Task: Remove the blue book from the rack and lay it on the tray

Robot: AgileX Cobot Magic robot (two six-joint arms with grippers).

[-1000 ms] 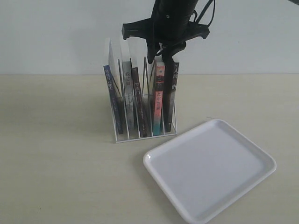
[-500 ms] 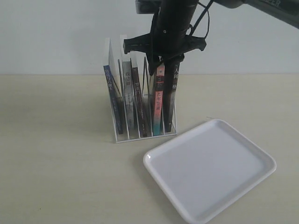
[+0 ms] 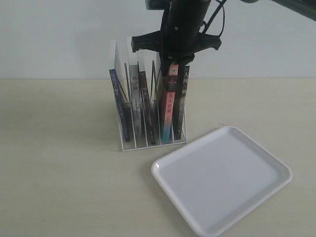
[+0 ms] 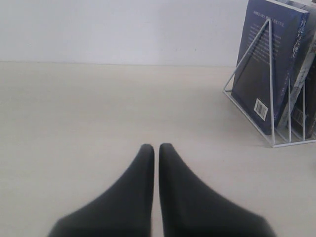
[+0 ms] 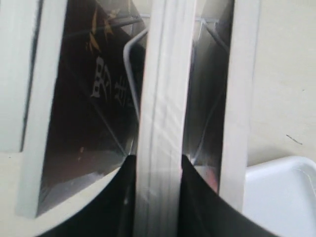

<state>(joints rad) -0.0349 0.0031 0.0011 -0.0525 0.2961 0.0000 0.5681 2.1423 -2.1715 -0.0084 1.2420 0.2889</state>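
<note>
The rack [image 3: 153,144] stood close to the far edge of the desk [image 3: 59,173], about midway along it, with several books upright in its slanted slots. The blue book [image 3: 120,111] sat in the slot at the rack's left end, leaning back against the wire, and nothing was touching it. From the left wrist view its blue back cover [image 4: 264,64] showed behind the rack's wire frame [image 4: 271,113].

The right gripper [image 3: 174,66] hung at a tilt over the right side of the rack. Its fingers were clamped on the top of the pink-and-teal-spined book [image 3: 168,111], one finger [image 5: 121,197] on each face of the white page block [image 5: 163,98]. A black book [image 3: 180,98] stood just beside that one, in the rack's last slot on the right.

The tray [image 3: 222,177] lay flat toward the near right corner of the desk, its closest corner near the rack's base, and it also showed in the right wrist view [image 5: 286,192].

The left gripper [image 4: 155,146] hovered over bare desk, well apart from the rack, its fingers pressed together with nothing between them.
</note>
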